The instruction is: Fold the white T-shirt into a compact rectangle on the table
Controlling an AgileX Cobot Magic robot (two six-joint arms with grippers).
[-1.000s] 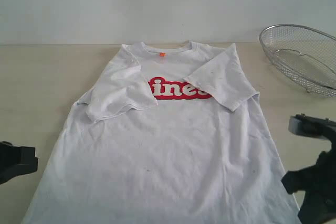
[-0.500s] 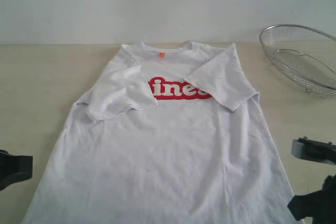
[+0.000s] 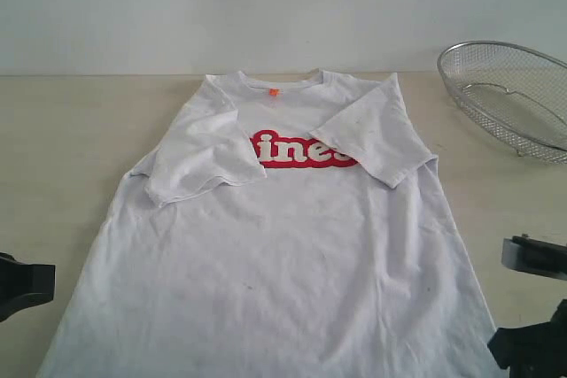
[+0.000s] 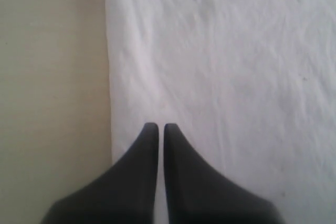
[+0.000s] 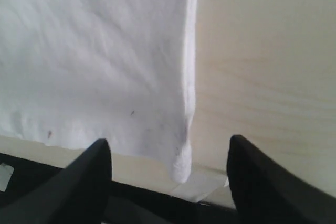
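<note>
Right jaws are hanging apart over the hem corner [image 5: 182, 163] at five o'clock of the white T-shirt [image 3: 283, 245]; left jaws are pressing together. Closing too shallowly is risking a missed corner.

White short-sleeved T-shirt [image 3: 283, 254]: soft cloth, matt, lightly creased all over, with a few small dark specks. White red-outlined lettering [image 3: 297, 150] on the chest: flat print, smoother than the cloth around it. Wide pale beige table [image 3: 53, 130]: smooth, matt, with a faint wood-like grain in the right wrist view. Silver round basket [image 3: 509, 95]: fine metal wire mesh under a thicker wire rim, dull sheen. Left gripper [image 4: 158, 127] and right gripper [image 5: 169, 140]: dark, smooth, matt, plastic-looking.
</note>
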